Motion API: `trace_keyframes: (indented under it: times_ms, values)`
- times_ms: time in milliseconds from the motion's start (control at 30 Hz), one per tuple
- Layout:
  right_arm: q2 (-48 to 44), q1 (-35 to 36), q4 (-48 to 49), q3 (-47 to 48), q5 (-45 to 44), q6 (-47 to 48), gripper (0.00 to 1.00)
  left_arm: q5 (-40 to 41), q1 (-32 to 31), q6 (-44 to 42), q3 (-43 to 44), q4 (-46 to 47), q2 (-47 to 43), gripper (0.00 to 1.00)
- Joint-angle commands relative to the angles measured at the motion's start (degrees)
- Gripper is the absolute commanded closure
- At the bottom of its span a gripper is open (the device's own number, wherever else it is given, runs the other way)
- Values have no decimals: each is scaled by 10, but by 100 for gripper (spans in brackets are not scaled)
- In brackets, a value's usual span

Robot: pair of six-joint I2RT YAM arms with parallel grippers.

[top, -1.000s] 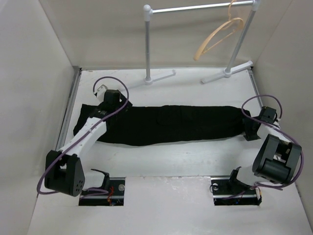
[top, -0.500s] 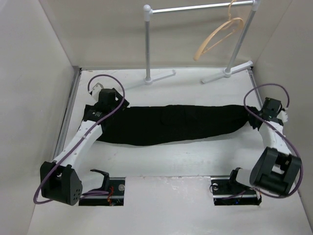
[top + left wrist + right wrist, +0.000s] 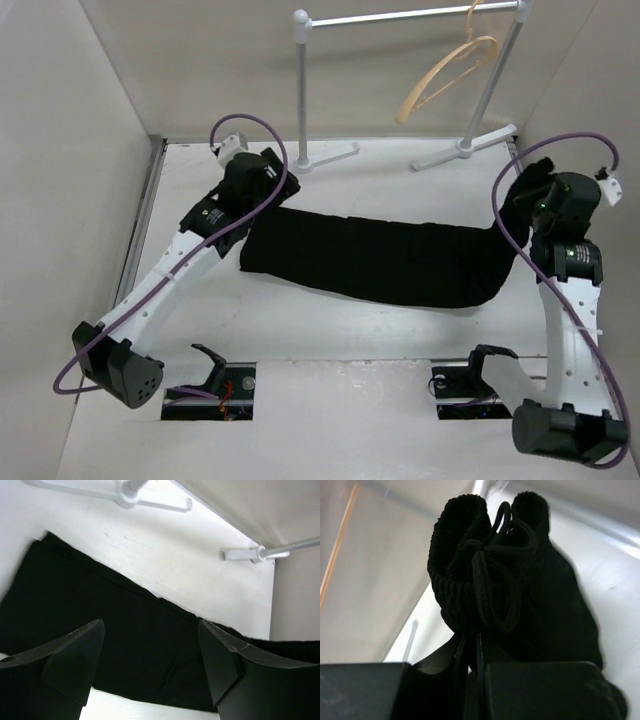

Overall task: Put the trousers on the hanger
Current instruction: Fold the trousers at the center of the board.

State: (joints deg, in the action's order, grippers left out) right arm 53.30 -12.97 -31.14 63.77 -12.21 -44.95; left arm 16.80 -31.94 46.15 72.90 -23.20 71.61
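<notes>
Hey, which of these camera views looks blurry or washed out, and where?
Top view: sharp, evenly lit, soft shadows. Left wrist view: table blown out white, near fingers dark and soft. Right wrist view: background smeared, bunched trousers in focus.

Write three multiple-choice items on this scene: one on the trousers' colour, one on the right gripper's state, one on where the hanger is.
1. The trousers are: A grey; B black; C blue.
2. The right gripper is: A open and empty; B out of view; C shut on the trousers' bunched end.
3. The hanger is: A hooked on the silver rail; B under the trousers; C in the right gripper.

Answers: B, the cloth is plain black in every view; C, the right wrist view shows it clamped on gathered fabric; A, in the top view it hangs from the rail at the back right.
</notes>
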Motion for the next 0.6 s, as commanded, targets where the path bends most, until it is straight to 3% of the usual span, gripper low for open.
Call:
trace_keyframes:
  times_ms: [0,133,300,467,567]
  values:
    - [-9,92,-24,54,-16,6,91,12,51,-31,29,-43,-36,25]
    - [38,266,-39,126,-108,-30,90,-38,146,-42,18,-55,-81,25]
    - [185,471,-48,252,-212,-69,90,-93,243,-40,-12,-45,-115,25]
    - [387,599,-46,419,-234,-92,88,-134,334,-35,-46,-33,-135,25]
    - [517,656,-54,527,-237,-100,80,-144,372,-32,-77,-33,-148,24]
